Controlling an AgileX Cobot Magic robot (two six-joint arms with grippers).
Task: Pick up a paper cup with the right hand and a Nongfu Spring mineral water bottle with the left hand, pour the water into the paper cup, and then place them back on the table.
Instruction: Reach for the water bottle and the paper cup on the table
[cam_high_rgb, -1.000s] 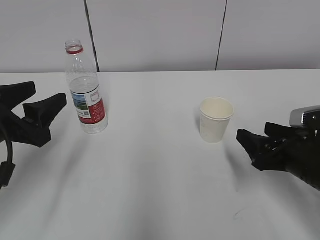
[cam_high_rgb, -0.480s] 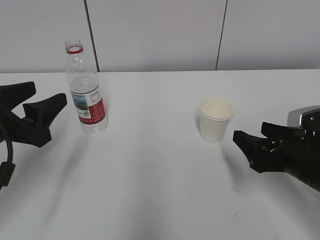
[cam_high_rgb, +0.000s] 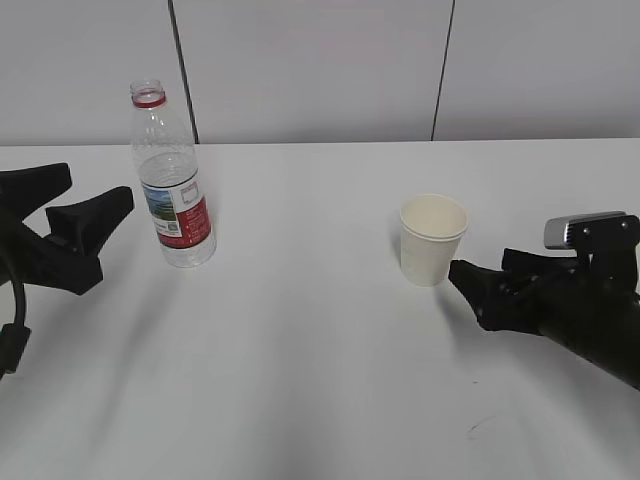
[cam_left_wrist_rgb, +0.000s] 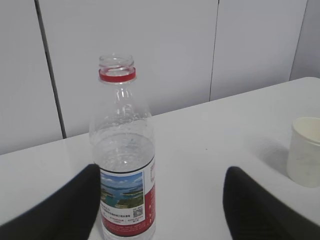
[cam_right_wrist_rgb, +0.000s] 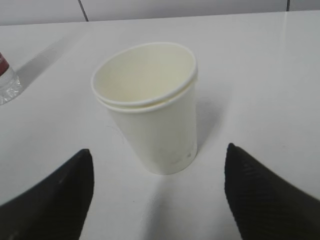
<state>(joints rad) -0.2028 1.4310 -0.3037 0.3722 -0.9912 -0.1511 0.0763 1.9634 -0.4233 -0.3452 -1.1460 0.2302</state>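
Note:
The clear Nongfu Spring bottle (cam_high_rgb: 170, 180) stands upright and uncapped on the white table (cam_high_rgb: 300, 330), left of middle, about half full of water; it also shows in the left wrist view (cam_left_wrist_rgb: 124, 155). My left gripper (cam_high_rgb: 88, 212) is open and empty, just left of the bottle; in the left wrist view (cam_left_wrist_rgb: 162, 200) its left finger lies close beside the label. The cream paper cup (cam_high_rgb: 432, 240) stands upright right of middle, seen close in the right wrist view (cam_right_wrist_rgb: 150, 107). My right gripper (cam_high_rgb: 485, 278) is open, tips just right of the cup, apart from it (cam_right_wrist_rgb: 157, 192).
A grey panelled wall (cam_high_rgb: 320, 70) runs behind the table's far edge. A small dark scuff (cam_high_rgb: 480, 425) marks the tabletop near the front right. Bare tabletop lies between bottle and cup.
My right gripper has moved left toward the paper cup, its fingertips now close to the cup's base. The left gripper, bottle and cup have not moved.

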